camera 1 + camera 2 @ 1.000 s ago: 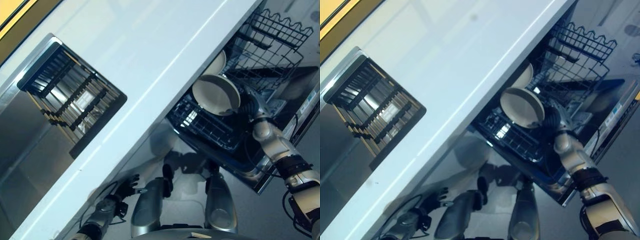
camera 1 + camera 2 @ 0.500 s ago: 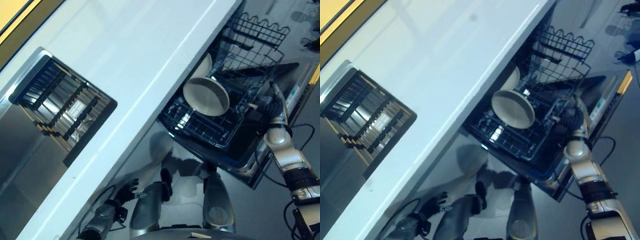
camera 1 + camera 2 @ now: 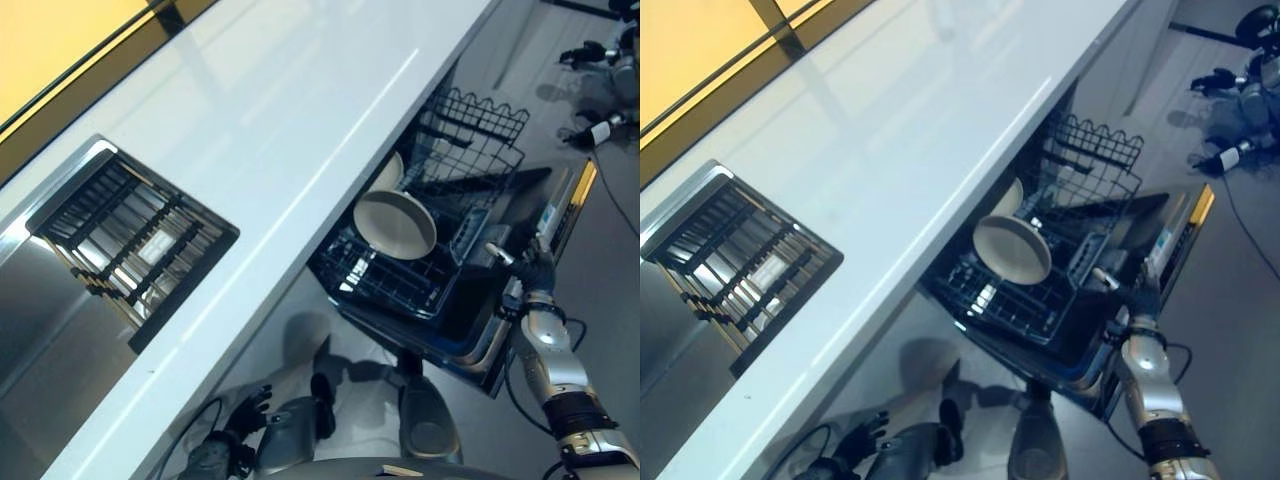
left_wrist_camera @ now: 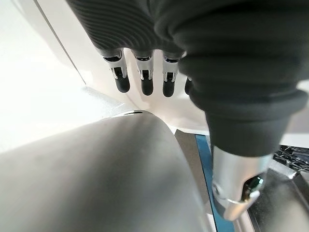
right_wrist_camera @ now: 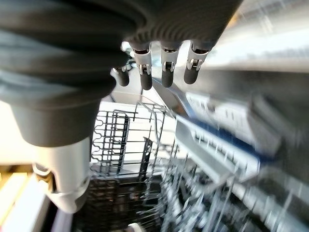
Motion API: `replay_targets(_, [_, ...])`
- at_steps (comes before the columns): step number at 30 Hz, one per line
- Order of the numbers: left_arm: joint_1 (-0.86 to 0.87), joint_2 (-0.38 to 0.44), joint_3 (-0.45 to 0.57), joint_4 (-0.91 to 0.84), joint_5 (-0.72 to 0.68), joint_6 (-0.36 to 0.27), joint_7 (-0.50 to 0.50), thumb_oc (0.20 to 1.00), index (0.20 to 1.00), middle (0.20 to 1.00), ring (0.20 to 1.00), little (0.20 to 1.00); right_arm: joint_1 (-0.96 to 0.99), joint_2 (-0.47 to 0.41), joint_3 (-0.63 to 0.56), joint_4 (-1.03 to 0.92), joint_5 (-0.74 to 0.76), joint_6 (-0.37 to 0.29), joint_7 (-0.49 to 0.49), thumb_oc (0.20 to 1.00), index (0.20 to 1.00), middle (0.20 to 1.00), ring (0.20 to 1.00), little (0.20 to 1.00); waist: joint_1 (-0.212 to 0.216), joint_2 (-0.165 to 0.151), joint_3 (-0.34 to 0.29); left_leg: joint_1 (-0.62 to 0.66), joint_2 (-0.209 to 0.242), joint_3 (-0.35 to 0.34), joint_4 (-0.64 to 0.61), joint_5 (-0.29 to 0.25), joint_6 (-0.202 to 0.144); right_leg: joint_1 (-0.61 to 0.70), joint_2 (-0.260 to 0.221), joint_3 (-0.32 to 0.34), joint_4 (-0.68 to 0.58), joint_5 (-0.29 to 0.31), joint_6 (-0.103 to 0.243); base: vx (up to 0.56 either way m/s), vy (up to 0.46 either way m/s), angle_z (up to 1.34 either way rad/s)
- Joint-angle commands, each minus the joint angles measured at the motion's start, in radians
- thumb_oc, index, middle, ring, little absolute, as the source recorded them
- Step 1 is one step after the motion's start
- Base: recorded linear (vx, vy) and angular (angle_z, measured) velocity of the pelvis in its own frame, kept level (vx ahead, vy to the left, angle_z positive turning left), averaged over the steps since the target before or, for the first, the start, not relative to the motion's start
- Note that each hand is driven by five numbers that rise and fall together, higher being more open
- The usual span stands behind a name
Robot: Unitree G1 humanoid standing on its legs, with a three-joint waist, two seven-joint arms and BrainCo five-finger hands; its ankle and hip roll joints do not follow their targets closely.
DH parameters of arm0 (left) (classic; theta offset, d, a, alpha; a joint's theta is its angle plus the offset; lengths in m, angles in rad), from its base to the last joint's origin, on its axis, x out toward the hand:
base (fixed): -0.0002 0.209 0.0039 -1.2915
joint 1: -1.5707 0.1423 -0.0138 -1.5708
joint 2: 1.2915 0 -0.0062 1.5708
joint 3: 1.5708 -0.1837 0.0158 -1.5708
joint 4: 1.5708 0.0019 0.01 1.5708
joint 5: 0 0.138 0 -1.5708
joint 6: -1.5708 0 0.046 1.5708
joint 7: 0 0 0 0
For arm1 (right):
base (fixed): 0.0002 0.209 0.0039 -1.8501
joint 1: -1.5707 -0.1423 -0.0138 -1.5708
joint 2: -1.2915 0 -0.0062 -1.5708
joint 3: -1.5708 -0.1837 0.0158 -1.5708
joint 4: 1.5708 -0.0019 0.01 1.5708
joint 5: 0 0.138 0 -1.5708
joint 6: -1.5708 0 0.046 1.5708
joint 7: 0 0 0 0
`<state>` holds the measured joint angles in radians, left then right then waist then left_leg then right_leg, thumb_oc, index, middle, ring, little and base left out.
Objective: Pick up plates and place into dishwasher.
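Note:
A cream plate (image 3: 395,223) stands on edge in the dishwasher's black wire rack (image 3: 385,285), with a second pale plate (image 3: 390,172) just behind it. My right hand (image 3: 532,275) hovers to the right of the rack, above the open door, apart from the plates. In the right wrist view its fingers (image 5: 166,72) are straight, holding nothing, with rack wires (image 5: 120,145) past them. My left hand (image 3: 238,442) hangs low under the counter edge, fingers (image 4: 145,82) relaxed and empty.
A long white counter (image 3: 300,130) runs diagonally above the dishwasher. A sink with a black slatted rack (image 3: 130,240) sits at the left. The dishwasher door (image 3: 560,205) lies open at the right. Another robot's dark hands and a cable show over the floor at the far right.
My right hand has drawn back from the cream plate to the right, out of the rack. The plate stays standing in the rack. The camera has shifted.

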<state>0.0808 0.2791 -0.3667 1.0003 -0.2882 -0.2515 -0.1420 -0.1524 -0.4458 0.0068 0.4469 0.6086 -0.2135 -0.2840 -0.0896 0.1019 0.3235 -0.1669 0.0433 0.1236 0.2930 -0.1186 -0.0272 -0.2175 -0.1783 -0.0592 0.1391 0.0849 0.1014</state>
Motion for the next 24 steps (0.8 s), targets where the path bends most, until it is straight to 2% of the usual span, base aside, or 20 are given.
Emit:
replay_targets(1, [0.009, 0.026, 0.007, -0.024, 0.023, -0.028, 0.026, 1.0, 1.0, 1.0, 1.0, 1.0, -0.083, 0.023, -0.036, 0.06, 0.154, -0.086, -0.032, 1.0, 1.0, 1.0, 1.0, 1.0, 0.047, -0.033, -0.011, -0.074, 0.016, -0.055, 0.002, 0.048, -0.012, 0.071, -0.014, -0.024, 0.055, -0.113, 0.003, -0.01, -0.063, 0.15])
replay_targets(4, [-0.003, 0.043, -0.015, -0.03, 0.03, -0.036, 0.031, 1.0, 1.0, 1.0, 1.0, 1.0, -0.148, 0.034, -0.04, 0.168, 0.174, -0.083, -0.158, 1.0, 1.0, 1.0, 1.0, 1.0, 0.074, -0.035, -0.007, -0.08, 0.014, -0.069, 0.005, 0.052, -0.012, 0.081, -0.014, -0.041, 0.052, -0.11, 0.001, 0.01, -0.049, 0.11])
replay_targets(8, [0.004, 0.059, -0.039, -0.049, 0.021, -0.04, 0.03, 1.0, 1.0, 1.0, 1.0, 1.0, -0.238, 0.013, -0.039, 0.276, 0.161, -0.052, -0.268, 1.0, 1.0, 1.0, 1.0, 1.0, 0.107, -0.029, 0.0, -0.096, 0.011, -0.09, 0.022, 0.056, -0.013, 0.09, -0.014, -0.058, 0.058, -0.111, -0.006, 0.03, -0.032, 0.21])
replay_targets(12, [0.008, 0.073, -0.051, -0.073, 0.017, -0.034, 0.016, 1.0, 1.0, 1.0, 1.0, 1.0, -0.304, -0.011, -0.043, 0.359, 0.202, -0.025, -0.239, 1.0, 1.0, 1.0, 1.0, 1.0, 0.133, -0.018, 0.006, -0.112, 0.004, -0.111, 0.036, 0.059, -0.015, 0.098, -0.017, -0.072, 0.064, -0.115, -0.012, 0.02, -0.004, 0.15])
replay_targets(18, [-0.001, 0.086, -0.079, -0.088, 0.009, -0.038, 0.019, 1.0, 1.0, 1.0, 1.0, 1.0, -0.349, -0.016, -0.029, 0.493, 0.22, -0.026, -0.212, 1.0, 1.0, 1.0, 1.0, 1.0, 0.155, -0.009, 0.019, -0.143, 0.001, -0.122, 0.049, 0.071, -0.017, 0.09, -0.021, -0.086, 0.067, -0.111, -0.013, -0.02, -0.003, 0.12])
replay_targets(24, [-0.02, 0.102, -0.116, -0.093, -0.01, -0.061, 0.014, 1.0, 1.0, 1.0, 1.0, 1.0, -0.435, -0.042, -0.042, 0.672, 0.218, -0.018, -0.26, 1.0, 1.0, 1.0, 1.0, 1.0, 0.18, 0.007, 0.036, -0.169, -0.001, -0.13, 0.067, 0.076, -0.019, 0.087, -0.026, -0.103, 0.074, -0.11, -0.015, -0.03, -0.003, 0.05])
